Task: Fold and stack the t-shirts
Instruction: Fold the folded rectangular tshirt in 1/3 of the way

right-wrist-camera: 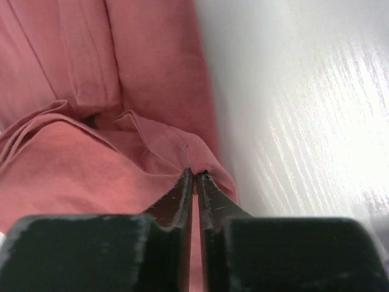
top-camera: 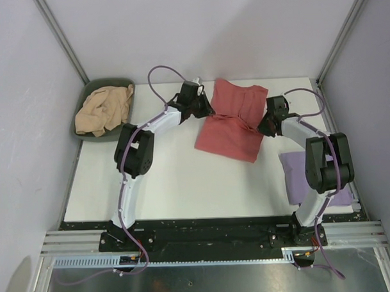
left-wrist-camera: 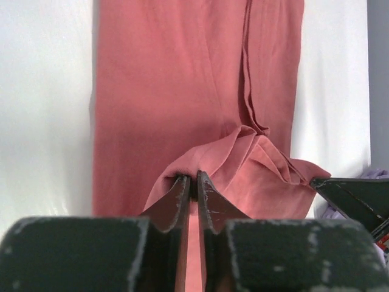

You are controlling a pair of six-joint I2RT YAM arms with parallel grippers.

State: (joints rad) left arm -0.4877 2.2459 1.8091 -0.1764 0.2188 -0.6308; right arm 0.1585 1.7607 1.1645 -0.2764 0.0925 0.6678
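Note:
A salmon-red t-shirt (top-camera: 232, 119) lies partly folded at the back middle of the table. My left gripper (top-camera: 205, 110) is at its left edge, shut on a pinch of the red cloth (left-wrist-camera: 193, 164). My right gripper (top-camera: 263, 125) is at its right edge, also shut on a fold of that cloth (right-wrist-camera: 182, 152). Between the two grips the fabric bunches into a ridge (left-wrist-camera: 267, 161). A pale lavender t-shirt (top-camera: 297, 177) lies folded at the right, partly behind the right arm. A tan-beige t-shirt (top-camera: 104, 109) sits crumpled in the bin.
The dark green oval bin (top-camera: 109, 83) stands at the back left corner. Walls and metal posts close in the table on the left, back and right. Bare white tabletop (top-camera: 183, 178) spreads in front of the red shirt.

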